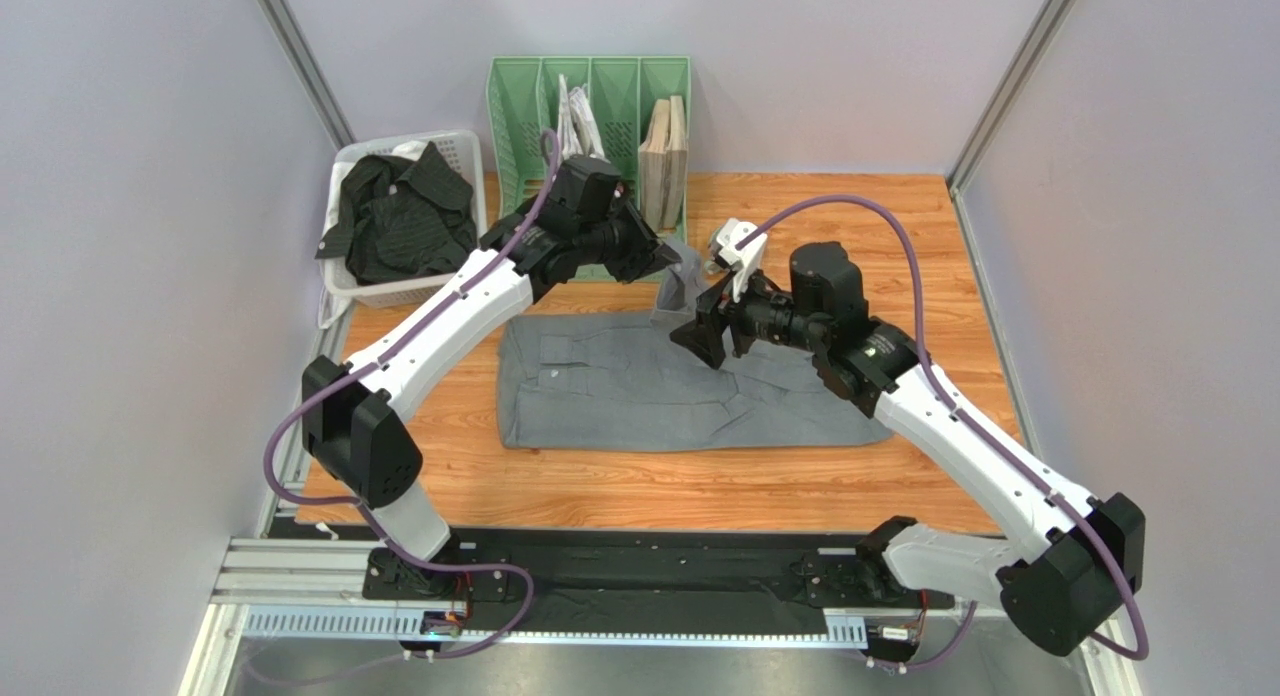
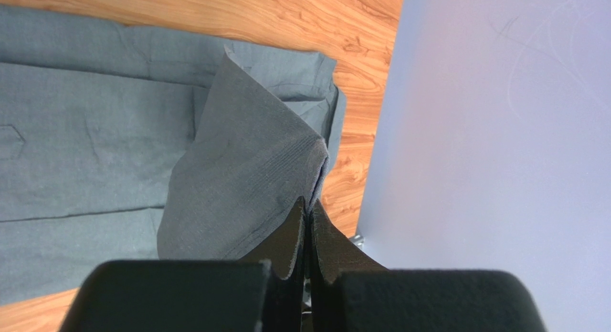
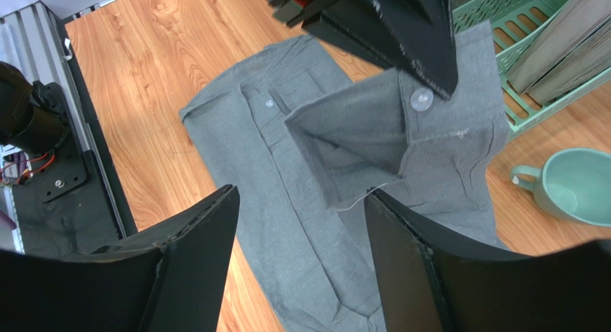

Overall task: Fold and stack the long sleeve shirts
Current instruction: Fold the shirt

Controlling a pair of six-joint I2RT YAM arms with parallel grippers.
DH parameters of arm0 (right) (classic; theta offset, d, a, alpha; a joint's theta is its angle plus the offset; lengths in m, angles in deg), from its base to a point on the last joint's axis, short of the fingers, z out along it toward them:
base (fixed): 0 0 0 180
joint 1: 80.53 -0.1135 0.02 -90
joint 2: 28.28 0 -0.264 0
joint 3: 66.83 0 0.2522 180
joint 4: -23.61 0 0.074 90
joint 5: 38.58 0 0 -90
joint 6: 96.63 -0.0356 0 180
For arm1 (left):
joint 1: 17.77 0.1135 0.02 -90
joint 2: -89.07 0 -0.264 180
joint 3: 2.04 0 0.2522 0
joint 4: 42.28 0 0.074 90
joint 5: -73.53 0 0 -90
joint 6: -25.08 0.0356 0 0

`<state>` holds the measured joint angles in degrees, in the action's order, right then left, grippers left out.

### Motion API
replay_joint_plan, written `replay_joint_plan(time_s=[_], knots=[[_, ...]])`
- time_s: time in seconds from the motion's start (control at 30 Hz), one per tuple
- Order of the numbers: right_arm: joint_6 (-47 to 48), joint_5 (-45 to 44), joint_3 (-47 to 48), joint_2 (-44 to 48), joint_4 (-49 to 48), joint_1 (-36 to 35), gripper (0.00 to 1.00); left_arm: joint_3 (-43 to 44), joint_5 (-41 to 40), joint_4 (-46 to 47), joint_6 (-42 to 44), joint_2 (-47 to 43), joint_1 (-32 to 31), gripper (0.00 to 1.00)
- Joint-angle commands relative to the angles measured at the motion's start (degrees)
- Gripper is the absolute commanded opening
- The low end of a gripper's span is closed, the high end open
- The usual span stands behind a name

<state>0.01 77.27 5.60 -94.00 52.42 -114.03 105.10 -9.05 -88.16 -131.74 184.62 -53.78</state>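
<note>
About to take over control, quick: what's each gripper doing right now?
Left gripper: closed on a lifted part of the grey shirt.
Right gripper: open, holding nothing.

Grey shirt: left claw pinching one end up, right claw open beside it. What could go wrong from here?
1. The left claw grips only a thin edge of the grey shirt; a pull may slip it free.
2. The open right claw is close to the left one; moving in could make them bump.
3. A mug stands beside the cloth near the green rack; dragged cloth might tip it.
</note>
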Motion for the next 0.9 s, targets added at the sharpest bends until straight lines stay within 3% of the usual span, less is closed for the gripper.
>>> replay_joint_plan(time_s=[0.0,0.03,0.1,0.2,0.23,0.27,0.5,0.6,0.7,0.73,0.77,0.83,0.87], knots=[[-0.83,-3.26,2.85,-1.7,-5.82,-1.13,0.63,-1.01,1.1,0.74,-3.39,-3.09,-1.25,0.0],[-0.66,-3.26,3.11,-2.31,-5.73,-1.05,0.52,-1.18,1.19,0.83,-3.75,-3.09,-1.34,0.0],[1.09,-2.47,4.25,-3.63,-4.51,-1.05,0.48,-1.36,1.19,1.0,-4.45,-3.26,-1.52,0.0],[5.03,0.51,5.65,-4.69,-0.91,-1.05,0.21,-1.63,1.45,1.18,-4.36,-3.61,-1.52,0.0],[6.01,1.3,6.88,-4.77,0.23,-1.05,0.05,-1.97,1.63,1.44,-4.1,-3.88,-1.52,0.0],[6.89,2.44,7.59,-5.04,2.68,-0.87,0.0,-2.24,1.72,1.36,-4.01,-4.05,-1.52,0.0],[11.03,13.08,11.81,-3.81,13.6,4.13,0.0,-8.38,3.39,4.52,0.29,-9.75,-0.03,0.08],[13.48,18.53,12.51,-1.97,17.02,5.9,0.0,-12.16,5.32,9.52,6.86,-13.44,1.55,0.33],[19.19,22.4,14.36,-0.74,22.73,6.42,0.0,-15.51,9.09,15.06,24.67,-18.18,3.65,0.62],[20.6,23.19,14.62,-0.3,23.96,6.69,0.0,-17.69,10.93,16.9,29.77,-19.6,4.45,0.65],[23.22,24.24,14.71,0.32,26.15,6.86,0.0,-18.84,16.69,20.22,40.44,-21.09,5.15,0.65],[25.7,25.04,14.89,1.02,28.18,6.95,0.0,-21.73,20.33,21.3,47.46,-25.57,7.7,0.71],[28.06,25.65,14.89,1.55,29.67,6.95,0.0,-22.36,28.1,21.31,53.06,-26.8,8.49,0.71]])
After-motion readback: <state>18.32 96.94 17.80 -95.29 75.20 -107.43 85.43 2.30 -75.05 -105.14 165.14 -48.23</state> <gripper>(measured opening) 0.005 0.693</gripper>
